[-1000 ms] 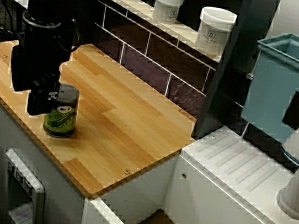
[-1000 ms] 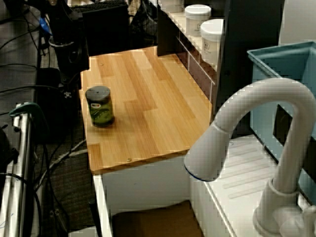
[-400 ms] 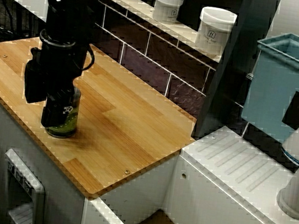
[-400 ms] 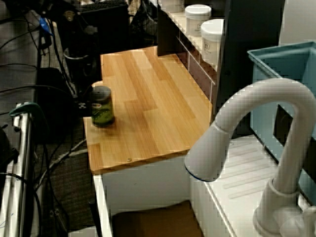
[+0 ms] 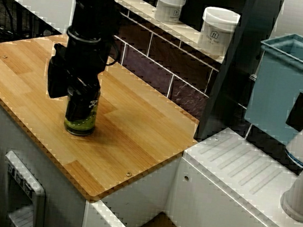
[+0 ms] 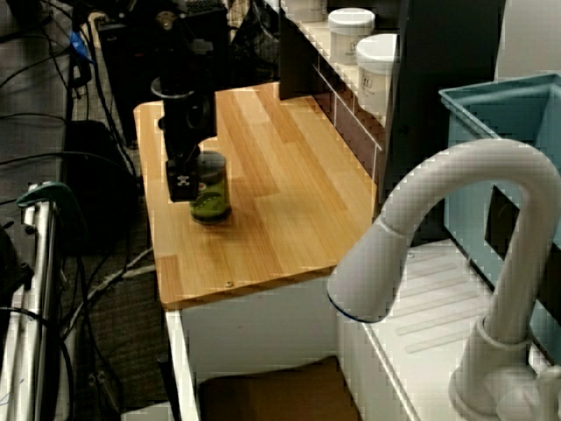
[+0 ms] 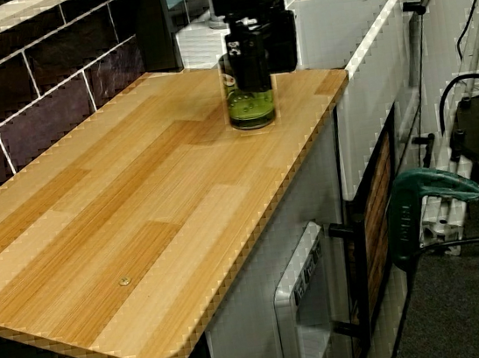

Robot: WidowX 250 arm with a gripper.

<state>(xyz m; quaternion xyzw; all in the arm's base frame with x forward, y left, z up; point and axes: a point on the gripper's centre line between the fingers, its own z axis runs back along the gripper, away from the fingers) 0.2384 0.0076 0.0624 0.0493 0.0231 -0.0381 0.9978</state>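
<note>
A green jar (image 5: 80, 123) with a dark lid stands on the wooden counter (image 5: 131, 139), near its front edge. My black gripper (image 5: 82, 101) comes down over the jar from above, its fingers on either side of the upper half, shut on it. The view past the faucet shows the gripper (image 6: 196, 180) hiding the jar's (image 6: 213, 200) left side. Looking along the counter, one finger (image 7: 249, 58) covers the middle of the jar (image 7: 250, 107). The jar's base looks to be at the counter surface.
Three white tubs (image 5: 170, 5) (image 5: 218, 31) sit on the shelf above the dark tiled wall. A blue bin (image 5: 290, 88), a white drainboard (image 5: 245, 166) and a white faucet (image 6: 438, 263) lie to the right. Cables and a green clamp (image 7: 428, 203) are off the counter's front.
The gripper has moved from beside the jar to over it, closed on it, and the jar has shifted right along the counter with the gripper.
</note>
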